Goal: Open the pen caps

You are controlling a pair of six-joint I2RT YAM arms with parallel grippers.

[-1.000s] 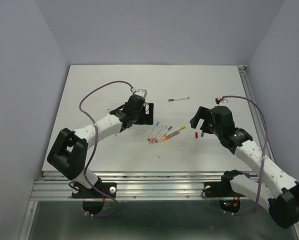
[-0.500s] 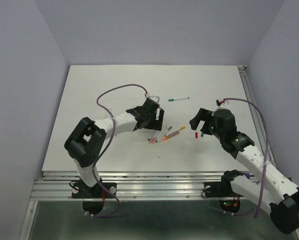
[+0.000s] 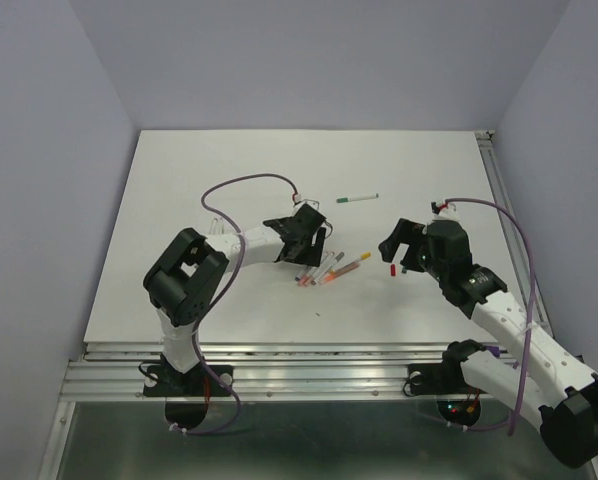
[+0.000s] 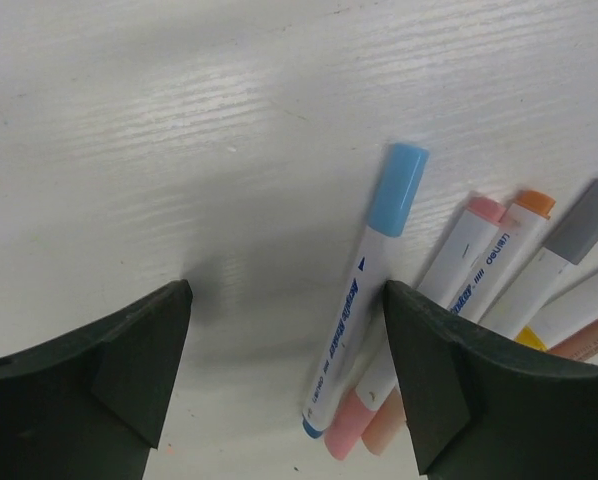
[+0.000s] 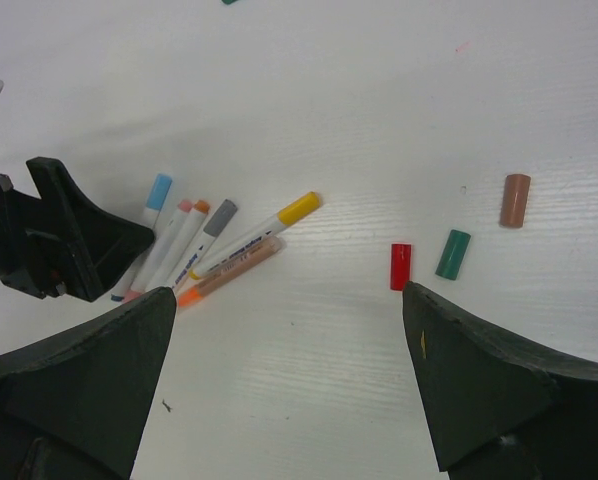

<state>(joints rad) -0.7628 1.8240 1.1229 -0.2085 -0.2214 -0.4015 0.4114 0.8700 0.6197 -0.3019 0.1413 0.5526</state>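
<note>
Top external view shows a white bench [image 3: 179, 200] with two arms reaching inward. The left end effector [image 3: 314, 243] hangs with its jaws wide apart, gripping nothing, just over a fan of pens [image 3: 324, 268] near the bench's middle. In the left wrist view, the blue cap [image 4: 399, 188] sits on its pen, with the pink cap [image 4: 484, 209], orange cap [image 4: 532, 203] and grey cap [image 4: 585, 220] on pens just beside it. The right end effector [image 3: 397, 250] is likewise spread open and empty. In the right wrist view, three loose caps lie on the bench apart from the pens: a red cap [image 5: 401, 266], a green cap [image 5: 454, 254] near it, and a brownish cap [image 5: 516, 200] farther off. A green-tipped pen [image 3: 357, 198] lies alone farther back.
</note>
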